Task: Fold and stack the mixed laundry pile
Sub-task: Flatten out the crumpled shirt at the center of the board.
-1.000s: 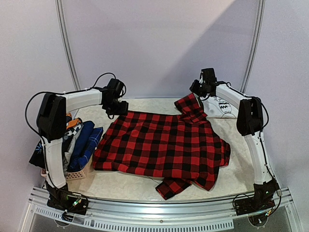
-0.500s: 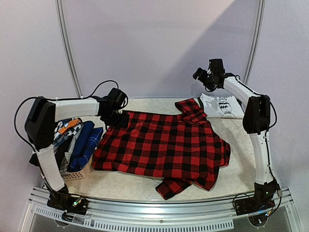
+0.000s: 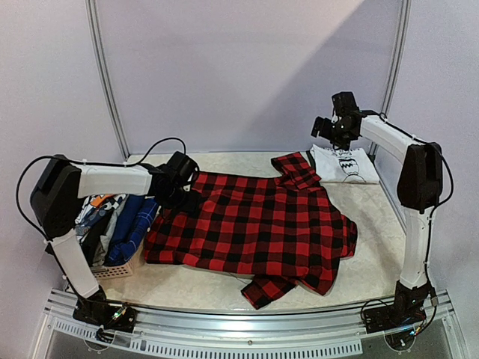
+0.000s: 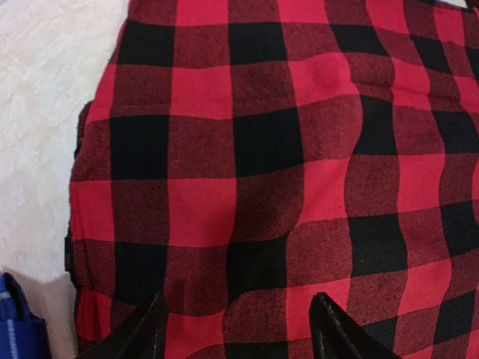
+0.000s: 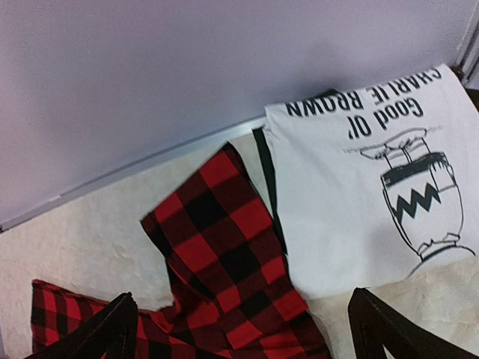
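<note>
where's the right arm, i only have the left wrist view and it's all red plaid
observer: right arm is raised at the far right, jaws wide open, holding nothing
operator: what's below it
observer: a white printed t-shirt lying flat in the far right corner, beside a sleeve of the plaid shirt
operator: and the blue thing at my bottom left
observer: blue garments standing in a small basket beside the shirt

Plaid shirt [image 4: 284,172]: matt woven cloth, twill ribbing. White T-shirt [image 5: 337,202] at 2 o'clock: smooth matt knit, printed. Desk [image 4: 37,112]: pale, faintly mottled, low sheen. Front rail [image 3: 247,329] at 6 o'clock: ribbed metal.
</note>
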### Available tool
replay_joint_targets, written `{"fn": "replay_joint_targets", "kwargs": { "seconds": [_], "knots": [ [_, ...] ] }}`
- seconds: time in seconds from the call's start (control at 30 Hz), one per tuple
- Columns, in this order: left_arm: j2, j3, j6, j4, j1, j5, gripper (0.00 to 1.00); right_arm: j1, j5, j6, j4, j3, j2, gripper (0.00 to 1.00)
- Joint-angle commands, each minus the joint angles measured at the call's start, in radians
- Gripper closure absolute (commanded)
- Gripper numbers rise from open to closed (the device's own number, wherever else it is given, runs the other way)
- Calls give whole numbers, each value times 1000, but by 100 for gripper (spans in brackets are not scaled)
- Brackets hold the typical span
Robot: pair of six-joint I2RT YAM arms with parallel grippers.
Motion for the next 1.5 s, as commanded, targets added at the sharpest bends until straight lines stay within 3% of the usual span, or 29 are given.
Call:
{"fn": "replay_joint_targets", "kwargs": {
  "seconds": [0.0, 0.3, 0.7, 1.47],
  "knots": [
    [-27, -40, 6, 64, -29, 9, 35, 4, 50, -61, -91, -112, -108, 1],
    [-17, -76, 12, 123, -43, 39, 37, 86, 48, -54, 8, -494, -350, 1],
    [3, -152, 10, 252, -46, 96, 40, 217, -66, -48, 88, -708, -426, 3],
    [-27, -236, 29, 340, -75, 123, 46, 91, -134, 57, 208, -478, -80, 20]
  ]
}}
